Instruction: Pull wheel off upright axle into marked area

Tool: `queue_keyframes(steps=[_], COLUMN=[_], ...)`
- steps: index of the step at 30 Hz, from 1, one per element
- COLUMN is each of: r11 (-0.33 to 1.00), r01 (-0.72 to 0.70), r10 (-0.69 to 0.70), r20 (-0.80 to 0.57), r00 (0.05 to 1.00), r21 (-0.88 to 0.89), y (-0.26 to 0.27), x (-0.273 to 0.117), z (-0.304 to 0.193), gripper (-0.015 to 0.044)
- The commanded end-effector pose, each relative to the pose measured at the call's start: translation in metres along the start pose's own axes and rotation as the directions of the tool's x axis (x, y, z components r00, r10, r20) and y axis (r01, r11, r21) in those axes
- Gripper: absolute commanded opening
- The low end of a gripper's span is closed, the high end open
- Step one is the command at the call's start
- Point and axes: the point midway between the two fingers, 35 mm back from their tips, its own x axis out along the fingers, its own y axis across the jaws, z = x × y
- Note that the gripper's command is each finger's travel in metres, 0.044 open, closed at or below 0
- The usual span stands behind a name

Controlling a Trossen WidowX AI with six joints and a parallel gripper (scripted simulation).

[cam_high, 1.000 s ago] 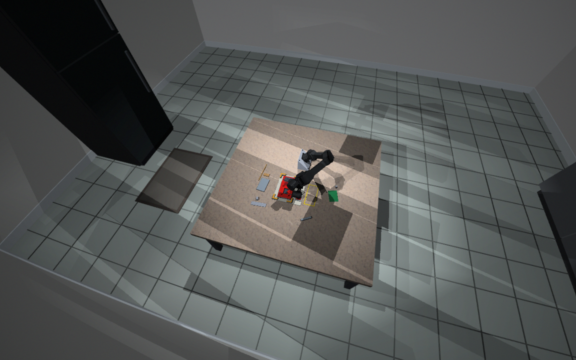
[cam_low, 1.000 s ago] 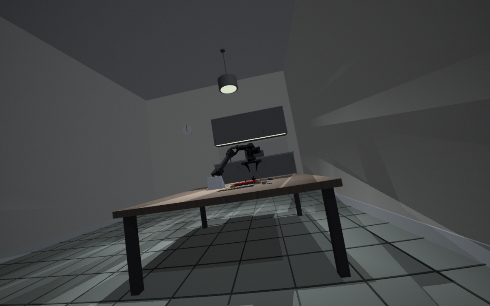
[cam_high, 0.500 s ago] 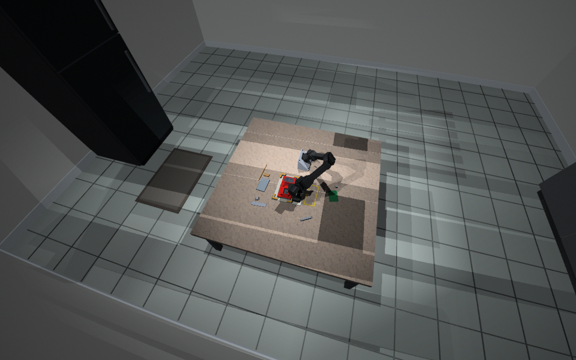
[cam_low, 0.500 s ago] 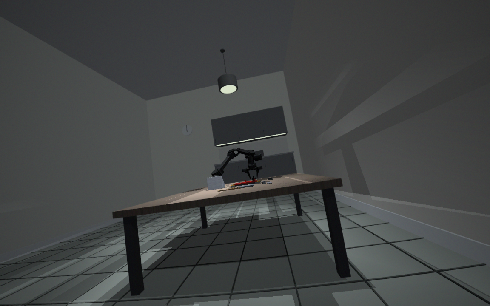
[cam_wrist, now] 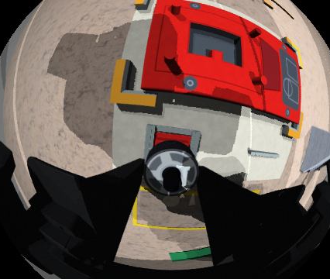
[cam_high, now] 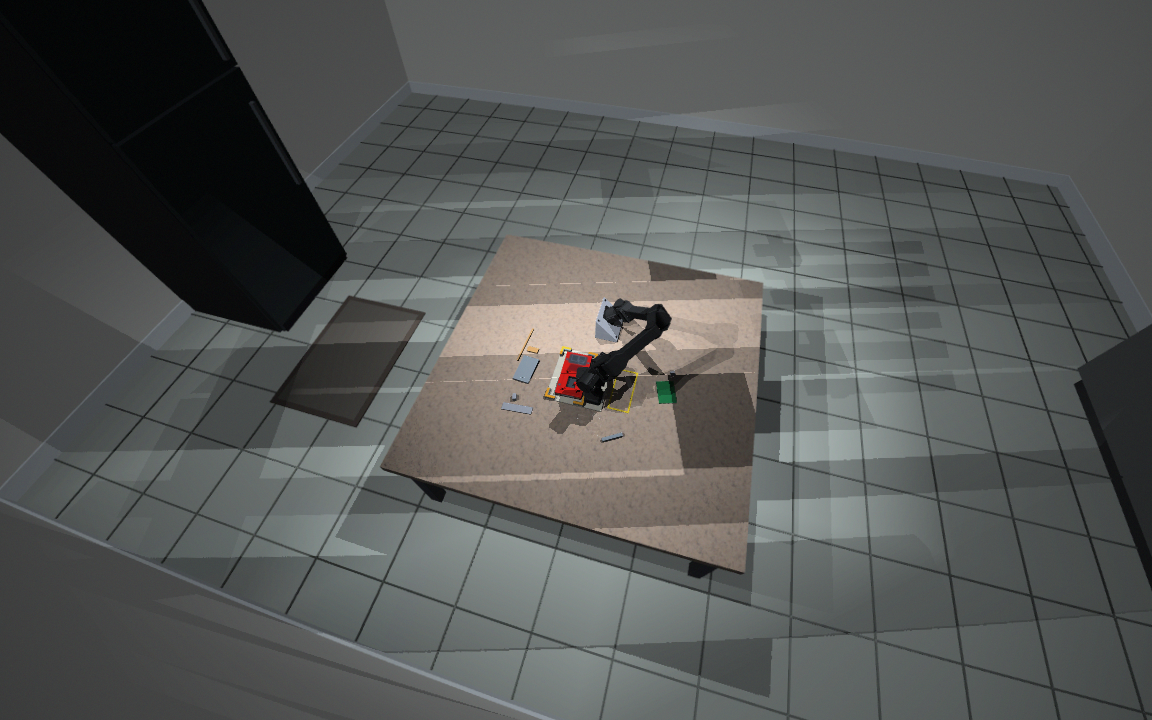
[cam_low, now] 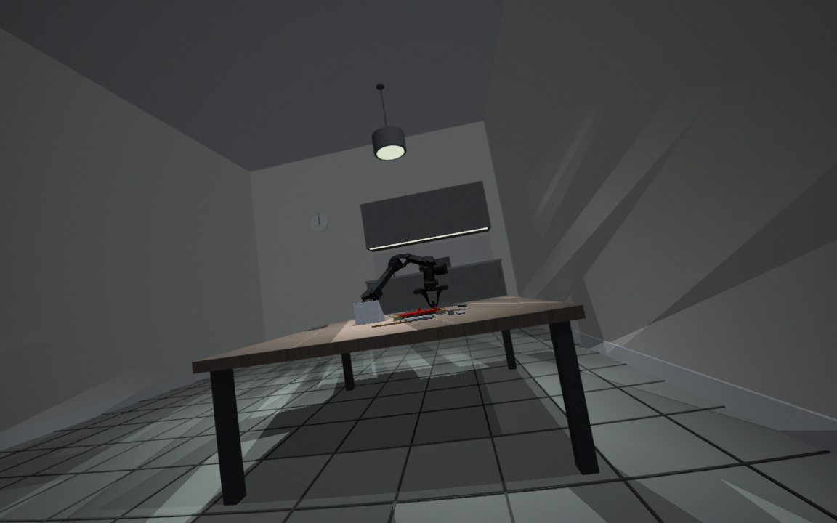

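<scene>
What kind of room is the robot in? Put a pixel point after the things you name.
It looks like a kitchen, probably. There are dark cabinets [cam_low: 426, 214] up on the wall with a light strip [cam_low: 429, 238] under them, lower cabinets [cam_low: 481, 280] below, and a tiled floor [cam_high: 875, 358] [cam_low: 454, 448].

The walls [cam_high: 875, 98] [cam_low: 115, 214] are plain and grey, and the floor [cam_high: 902, 358] [cam_low: 356, 448] has pale tiles with dark lines; a tall black cabinet [cam_high: 177, 170] stands near a brown mat [cam_high: 349, 360], while in the exterior view one round lamp [cam_low: 388, 140] is hanging, lit, and a clock [cam_low: 319, 221] is on the far wall
</scene>
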Motion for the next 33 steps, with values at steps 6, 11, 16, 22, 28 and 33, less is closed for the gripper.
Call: queue_keyframes(steps=[6, 11, 16, 22, 28, 33], r11=[1.0, 1.0, 1.0, 1.0, 1.0, 1.0], r01=[0.001, 0.0, 0.0, 0.0, -0.001, -0.001], r10=[-0.001, 0.0, 0.0, 0.0, 0.001, 0.001], r20=[0.0, 0.0, 0.0, 0.0, 0.0, 0.0], r00=[1.0, 1.0, 1.0, 1.0, 1.0, 1.0], r21=[-0.002, -0.002, -0.002, -0.001, -0.001, -0.001], y=[0.0, 0.0, 0.0, 0.0, 0.0, 0.0], x=[-0.002, -0.003, -0.005, -0.007, -0.009, -0.011], z=[0.0, 0.0, 0.0, 0.0, 0.0, 0.0], gripper=[0.0, 0.0, 0.0, 0.0, 0.0, 0.0])
